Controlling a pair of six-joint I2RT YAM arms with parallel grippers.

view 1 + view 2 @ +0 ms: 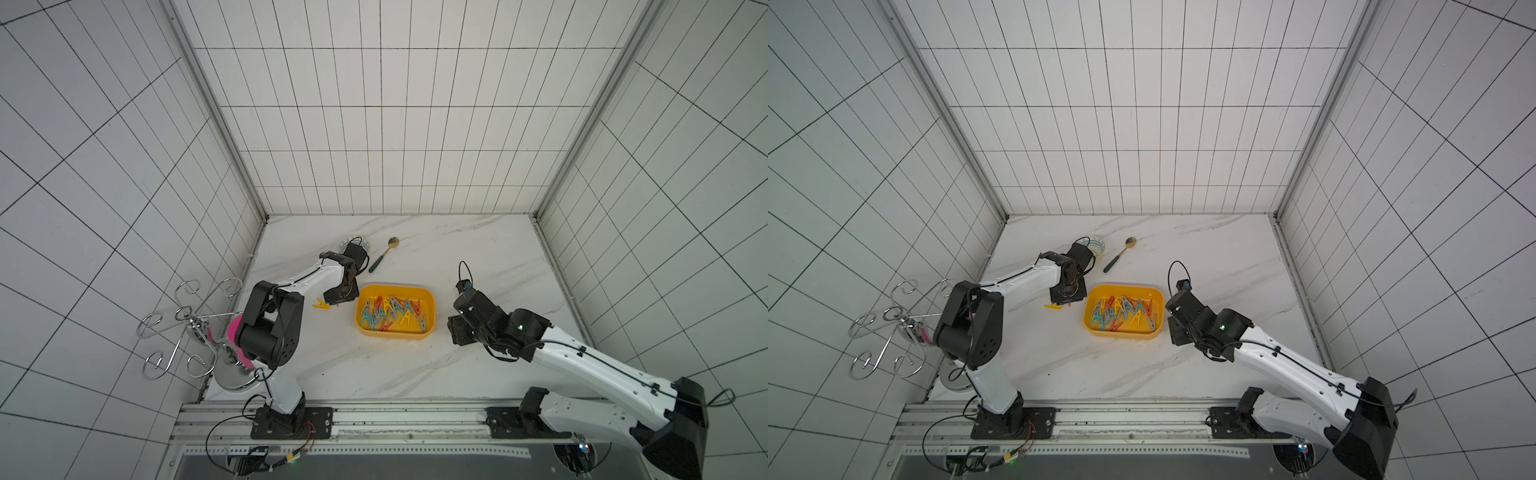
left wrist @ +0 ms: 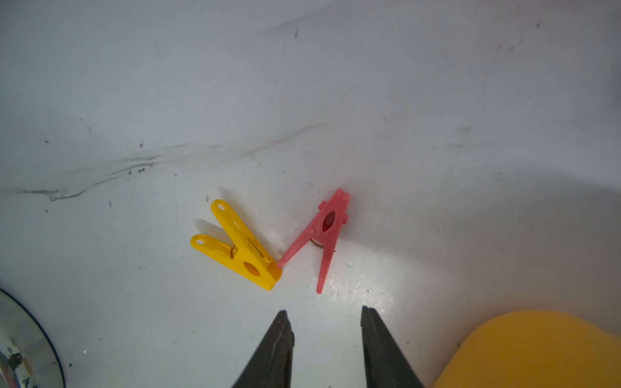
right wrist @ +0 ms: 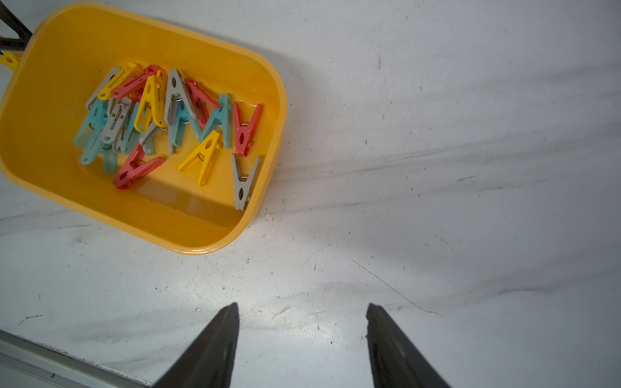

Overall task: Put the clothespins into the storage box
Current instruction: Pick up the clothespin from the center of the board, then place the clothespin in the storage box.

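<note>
Left gripper is spread open with nothing in it. Just ahead of its tips, on the white marble tabletop right outside the shallow yellow plastic storage box, lie a small A-shaped red plastic clothespin and a yellow clothespin, leg tip touching nose. The other clothespins, red, yellow, teal and grey, are heaped inside the box. Right gripper is open and empty too, on the box's far side.

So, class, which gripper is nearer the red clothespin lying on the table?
Left. The left gripper hovers just short of the red clothespin; the right gripper is on the far side of the storage box.
</note>
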